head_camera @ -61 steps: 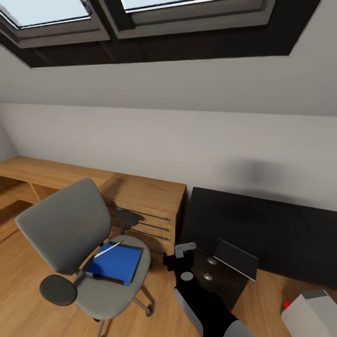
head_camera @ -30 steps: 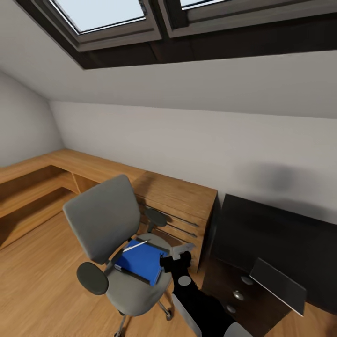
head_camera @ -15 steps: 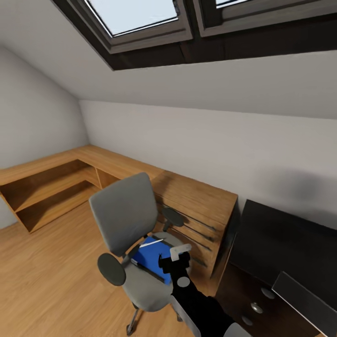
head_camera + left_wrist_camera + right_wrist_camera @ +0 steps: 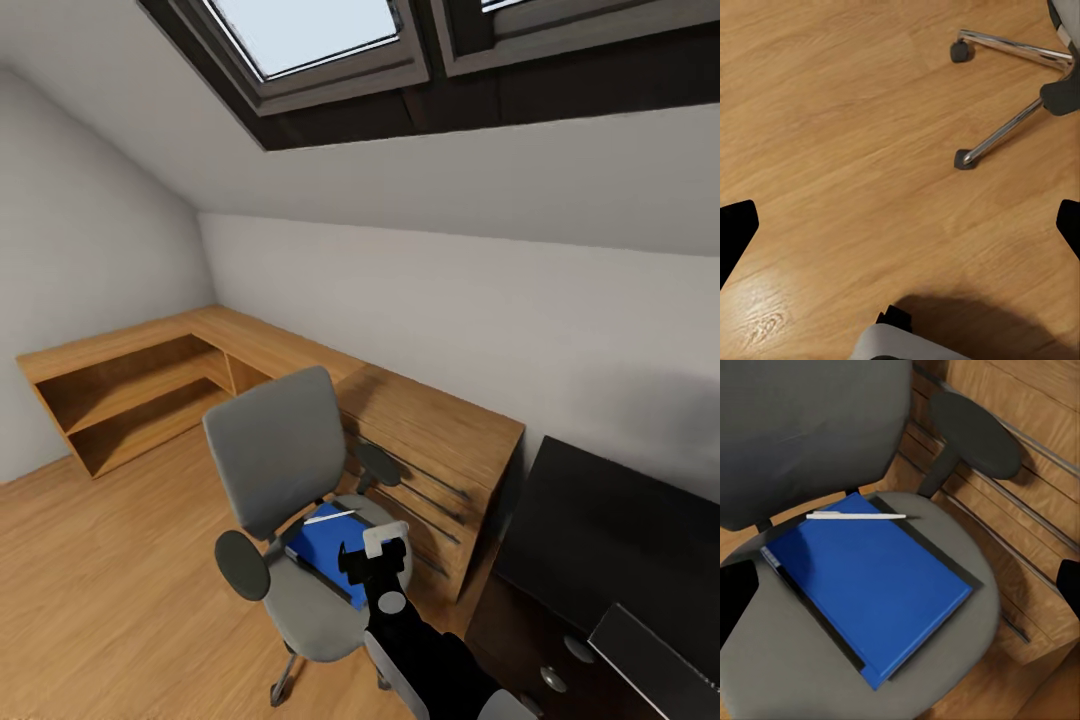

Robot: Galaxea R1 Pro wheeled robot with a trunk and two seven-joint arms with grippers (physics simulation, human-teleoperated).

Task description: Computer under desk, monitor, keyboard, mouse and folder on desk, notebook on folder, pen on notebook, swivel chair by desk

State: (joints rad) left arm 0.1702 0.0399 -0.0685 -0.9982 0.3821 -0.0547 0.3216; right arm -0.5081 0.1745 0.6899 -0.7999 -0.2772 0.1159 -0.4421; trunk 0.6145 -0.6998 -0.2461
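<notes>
One swivel chair (image 4: pixel 290 500) stands on the wood floor (image 4: pixel 110 590), its grey back on the far side in the head view and its seat facing the camera. The chair has two round dark armrests. On its seat lies one blue book-shaped item (image 4: pixel 866 585), flat, with a dark edge showing under its near side; whether it is the folder alone or the notebook stacked on the folder cannot be told. One white pen (image 4: pixel 855 516) lies across the blue cover's far edge, close to the chair back.

One desk is visible: an L-shaped wooden run along the sloped wall, with open shelves (image 4: pixel 130 400) at its left end and a slatted front panel beside the chair. One black cabinet (image 4: pixel 610 540) stands just right of the desk. Two skylights (image 4: pixel 320 30) are set in the sloped ceiling.

The right gripper (image 4: pixel 378 560) hangs above the seat's right front edge, with the blue item just beyond it and to the left in the head view. In the right wrist view, the two dark fingertips (image 4: pixel 736 592) sit at opposite edges, spread wide, with the blue item and pen centred between them but well below; nothing is gripped.

In the left wrist view, the left gripper fingertips (image 4: pixel 735 229) are likewise wide apart and empty, pointing down at bare floor, with two chrome chair legs (image 4: pixel 1005 131) and their castors near.
</notes>
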